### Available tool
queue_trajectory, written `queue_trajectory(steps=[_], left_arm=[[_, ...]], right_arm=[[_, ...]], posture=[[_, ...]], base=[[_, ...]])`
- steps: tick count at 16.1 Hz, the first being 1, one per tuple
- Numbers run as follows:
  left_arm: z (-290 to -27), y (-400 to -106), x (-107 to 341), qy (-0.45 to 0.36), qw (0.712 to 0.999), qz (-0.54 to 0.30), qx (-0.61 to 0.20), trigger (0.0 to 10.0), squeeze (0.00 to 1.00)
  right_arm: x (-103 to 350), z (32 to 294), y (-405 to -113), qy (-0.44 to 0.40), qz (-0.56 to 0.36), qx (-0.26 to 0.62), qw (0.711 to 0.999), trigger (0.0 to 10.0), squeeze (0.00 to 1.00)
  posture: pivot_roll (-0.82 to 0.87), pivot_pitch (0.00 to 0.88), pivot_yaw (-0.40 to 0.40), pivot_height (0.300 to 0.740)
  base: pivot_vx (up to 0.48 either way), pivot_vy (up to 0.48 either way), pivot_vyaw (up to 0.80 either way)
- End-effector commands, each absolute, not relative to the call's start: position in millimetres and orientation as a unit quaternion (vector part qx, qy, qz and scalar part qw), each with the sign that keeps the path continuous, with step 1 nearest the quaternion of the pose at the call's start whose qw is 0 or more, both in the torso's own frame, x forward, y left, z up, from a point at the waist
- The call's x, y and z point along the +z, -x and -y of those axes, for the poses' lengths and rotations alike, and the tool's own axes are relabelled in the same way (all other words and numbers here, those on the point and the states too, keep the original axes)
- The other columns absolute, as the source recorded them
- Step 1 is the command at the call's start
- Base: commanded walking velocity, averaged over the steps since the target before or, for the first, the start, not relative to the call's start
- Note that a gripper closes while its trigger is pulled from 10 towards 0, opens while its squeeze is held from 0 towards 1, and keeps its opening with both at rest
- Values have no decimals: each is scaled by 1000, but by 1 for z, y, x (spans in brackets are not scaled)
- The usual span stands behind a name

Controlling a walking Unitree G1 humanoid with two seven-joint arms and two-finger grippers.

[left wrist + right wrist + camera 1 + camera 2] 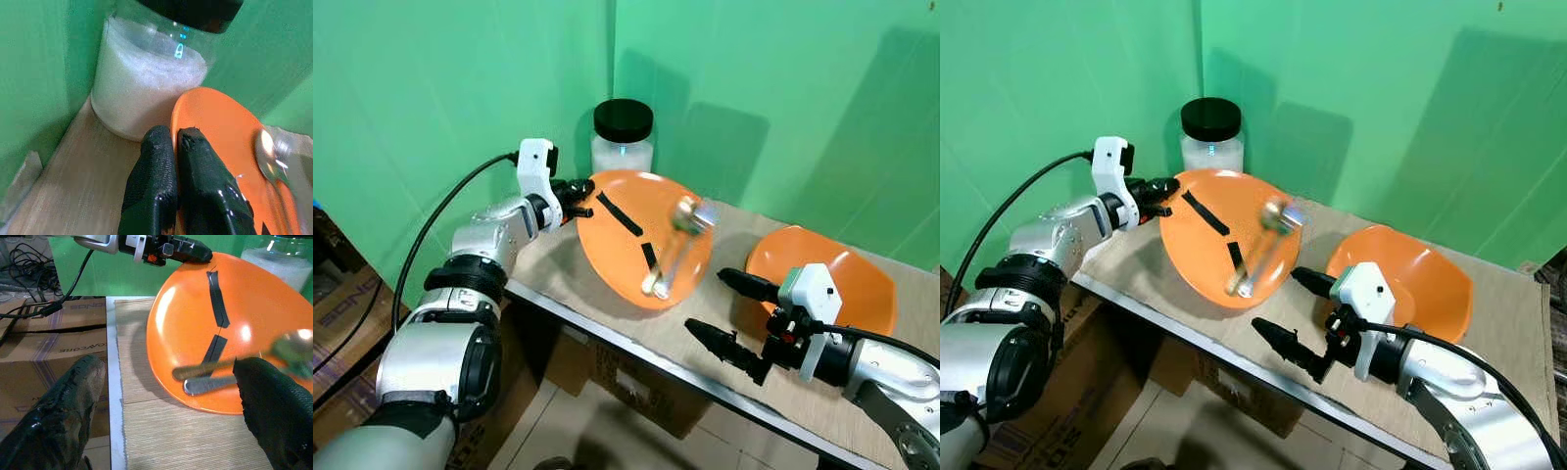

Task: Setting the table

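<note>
Left hand (579, 192) fingers pinched together; right hand (732, 311) fingers spread.

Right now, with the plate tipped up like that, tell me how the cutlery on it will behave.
The plate is held tilted by the left gripper at its rim, so the spoon will probably slide toward the low edge. The metal looks smooth on a glossy surface, so little grip is likely. It appears blurred, so it may already be sliding.
</note>
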State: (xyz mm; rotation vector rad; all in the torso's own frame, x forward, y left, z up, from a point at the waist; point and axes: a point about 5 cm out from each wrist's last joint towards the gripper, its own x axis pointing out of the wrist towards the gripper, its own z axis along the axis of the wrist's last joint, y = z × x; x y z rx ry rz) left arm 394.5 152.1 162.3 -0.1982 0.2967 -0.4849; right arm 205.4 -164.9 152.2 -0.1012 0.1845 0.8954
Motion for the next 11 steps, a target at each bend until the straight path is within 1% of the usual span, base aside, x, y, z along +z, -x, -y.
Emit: queue_trajectory(steps=[1,4,8,10,11], left_arm=[[-151,-402,187,66,963,-105,-239,0,0],[-150,-406,205,45,967,-74,-239,0,0],[-147,-410,233,43,967,-30,-251,0,0],[-142,-410,255,32,963,9,-269,0,0],[-138,-409,267,46,958,32,-281,0,0]], right_arm=[[151,168,-208,53,-89,425,899,10000,0],[152,169,-209,55,-88,423,900,10000,0],[153,169,-211,56,-85,421,901,10000,0],[157,169,-215,49,-71,413,907,10000,0],[160,169,-218,38,-60,406,911,10000,0]], posture=[[-34,0,-13,740],[-33,0,-13,740],[-30,0,-14,740],[-24,0,-16,740],[-21,0,-17,740]], base=[[0,0,0],[0,0,0],[0,0,0],[0,0,0],[0,0,0]])
